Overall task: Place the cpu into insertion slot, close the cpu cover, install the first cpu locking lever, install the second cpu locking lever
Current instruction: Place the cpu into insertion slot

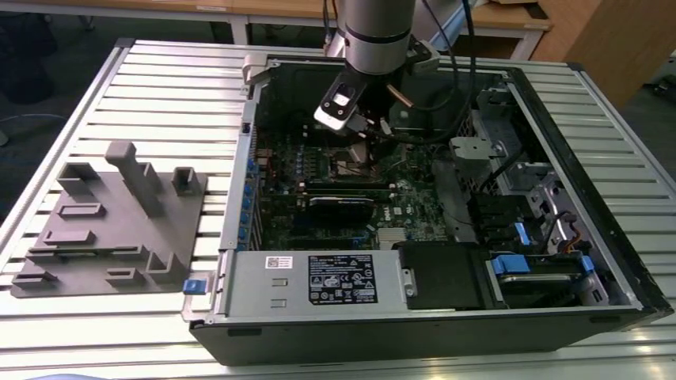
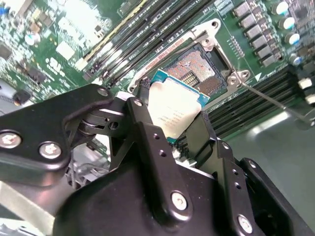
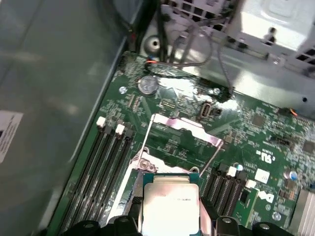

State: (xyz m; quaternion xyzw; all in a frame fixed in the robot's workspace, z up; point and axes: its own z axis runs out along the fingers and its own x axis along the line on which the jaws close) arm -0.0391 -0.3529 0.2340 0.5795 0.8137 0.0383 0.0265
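Because the cpu (image 2: 177, 105) has to come down flat onto a field of fine contacts, it is gripped by two opposite edges between the black fingers (image 2: 147, 137) of the hand (image 2: 170, 120), and its silver-grey top is left bare towards the cameras. The hand is thus about half open on the chip, as is seen in both wrist views.

The chip is carried above the motherboard (image 3: 256, 123) and is judged not yet seated. In the second wrist view the insertion slot (image 2: 199, 69) lies just beyond the chip's far edge, with its gold contact field exposed and partly overlapped by the chip's green corner. Some offset between chip and socket is judged to remain, though the height above the socket cannot be told.

The cpu cover (image 3: 184, 127) is swung up and away from the socket, so that the opening is left free for the chip. The thin locking levers (image 3: 146, 140) appear likewise released, one at either side of the frame. Rows of long black memory slots (image 3: 106, 157) are seen flanking the socket.

In the exterior view the arm is reached down into the open computer case (image 1: 625, 237), which is laid on its side on the slatted table (image 1: 169, 95). A grey fixture (image 1: 106, 214) is set well apart on the exterior view's left.
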